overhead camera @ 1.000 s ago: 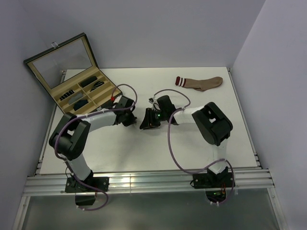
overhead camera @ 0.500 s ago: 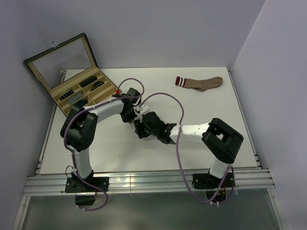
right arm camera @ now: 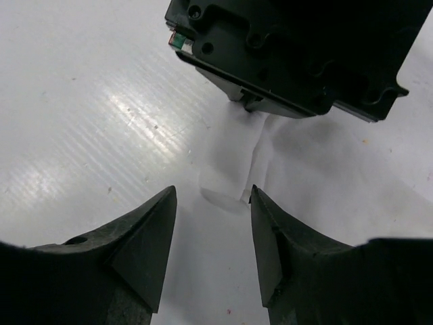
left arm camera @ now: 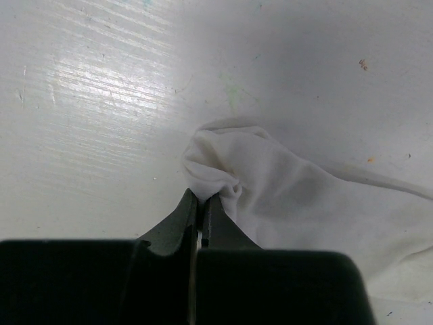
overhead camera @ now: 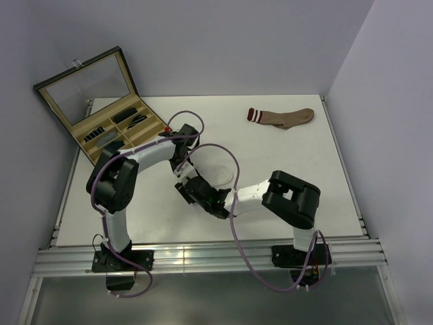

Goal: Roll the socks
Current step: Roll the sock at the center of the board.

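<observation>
I work on one white table [overhead camera: 318, 196], a board with fine ribbing, a glossy glare patch and a few small specks, closed in by plain pale lilac walls [overhead camera: 257, 47] on three sides, with aluminium rails [overhead camera: 203, 261] along the near edge. One open case [overhead camera: 88, 91] sits at the far left corner: dark frame, glass lid propped up, tan lining split into compartments holding dark pieces too small for me to count. I see two socks outside the case. To the right of the case, by the far edge, one brown sock [overhead camera: 284, 116] lies flat, its cuff banded red and white. To the near right of the case, about mid-table, lies the white sock [left arm camera: 284, 196], soft, thin knit, rumpled and bunched at one end. My left gripper [left arm camera: 201, 203] is clamped on that bunched fold, its black fingers pressed together around the cloth. My right gripper [right arm camera: 213, 193] hovers just beside it, on the side away from the case, its two black wedge-shaped fingers spread apart and holding nothing, the sock's end showing between them
</observation>
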